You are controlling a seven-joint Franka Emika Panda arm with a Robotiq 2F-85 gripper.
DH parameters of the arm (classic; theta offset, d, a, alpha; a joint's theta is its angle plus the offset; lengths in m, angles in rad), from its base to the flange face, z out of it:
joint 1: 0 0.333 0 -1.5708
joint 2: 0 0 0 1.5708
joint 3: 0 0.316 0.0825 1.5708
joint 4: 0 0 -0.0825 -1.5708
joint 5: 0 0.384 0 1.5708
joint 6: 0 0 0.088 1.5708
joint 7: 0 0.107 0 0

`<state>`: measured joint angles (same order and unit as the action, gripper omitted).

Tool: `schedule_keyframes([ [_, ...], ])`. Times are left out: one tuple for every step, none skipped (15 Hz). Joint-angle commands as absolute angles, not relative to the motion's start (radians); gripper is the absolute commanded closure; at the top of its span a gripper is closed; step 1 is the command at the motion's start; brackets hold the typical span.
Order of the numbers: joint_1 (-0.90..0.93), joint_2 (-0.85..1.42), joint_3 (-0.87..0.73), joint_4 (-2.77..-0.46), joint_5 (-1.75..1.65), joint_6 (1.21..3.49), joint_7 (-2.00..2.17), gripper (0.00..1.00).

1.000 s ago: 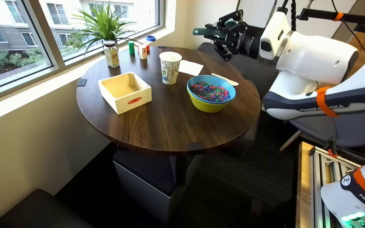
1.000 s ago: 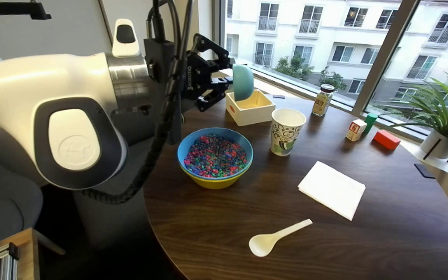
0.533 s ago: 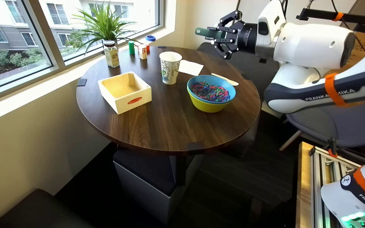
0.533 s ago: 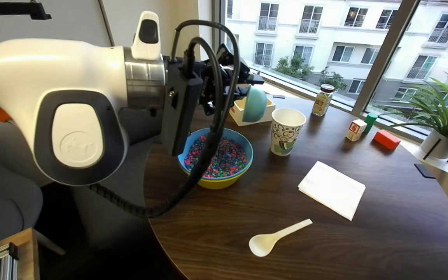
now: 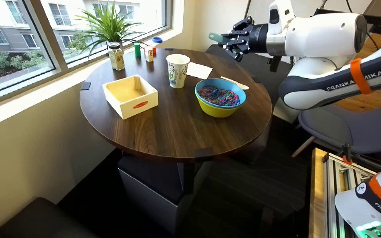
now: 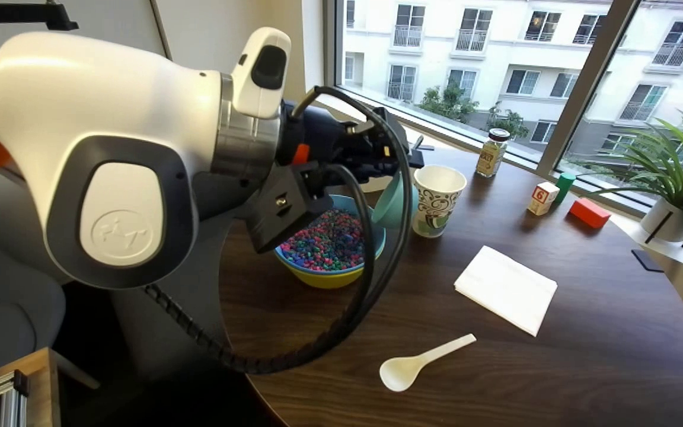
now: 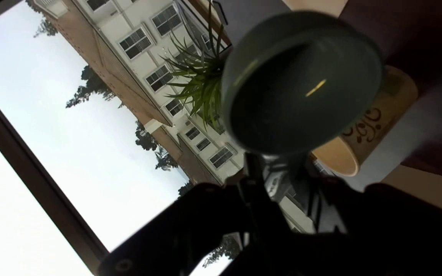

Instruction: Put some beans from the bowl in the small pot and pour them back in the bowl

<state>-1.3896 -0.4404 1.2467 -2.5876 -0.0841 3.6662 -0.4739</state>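
My gripper (image 5: 227, 42) is shut on the handle of the teal small pot (image 6: 398, 204), holding it above the table. In the wrist view the tilted pot (image 7: 305, 84) shows its dark inside, where no beans can be made out. The handle's flat end (image 5: 214, 37) sticks out past the fingers in an exterior view. The bowl (image 5: 218, 111), yellow-green outside and blue inside, stands on the table in both exterior views. Many multicoloured beans (image 6: 324, 240) lie in it. My wrist and cables partly cover the bowl in an exterior view.
A tall patterned paper cup (image 6: 436, 204) stands close behind the pot in the wrist view. Around the table are a square wooden tray (image 5: 139, 105), a folded napkin (image 6: 507, 290) and a white spoon (image 6: 401, 373). A spice bottle (image 5: 116, 58) and small blocks (image 6: 542, 198) stand near the window.
The arm has swung across toward the cup and lowered a little, still holding the pot. The wrist has rolled, so the pot's tilt differs. Bowl, cup and tray have stayed put.
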Motion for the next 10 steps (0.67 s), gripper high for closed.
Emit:
schedule_keyframes([
  [-1.381, -0.425, 1.237, -2.587, -0.084, 3.653, -0.464, 0.74],
  [-1.376, -0.412, 1.233, -2.587, -0.084, 3.649, -0.46, 0.74],
  [-1.373, -0.403, 1.231, -2.587, -0.084, 3.649, -0.458, 0.74],
  [-1.372, -0.398, 1.23, -2.587, -0.084, 3.649, -0.458, 0.74],
  [-1.372, -0.396, 1.23, -2.587, -0.084, 3.649, -0.458, 0.74],
  [-1.371, -0.395, 1.23, -2.587, -0.084, 3.649, -0.457, 0.74],
  [-1.377, -0.381, 1.231, -2.576, -0.079, 3.615, -0.449, 0.94],
  [-1.394, -0.368, 1.238, -2.566, -0.07, 3.592, -0.443, 0.94],
  [-1.396, -0.345, 1.233, -2.556, -0.069, 3.556, -0.433, 0.94],
  [-1.405, -0.335, 1.233, -2.548, -0.069, 3.534, -0.427, 0.94],
])
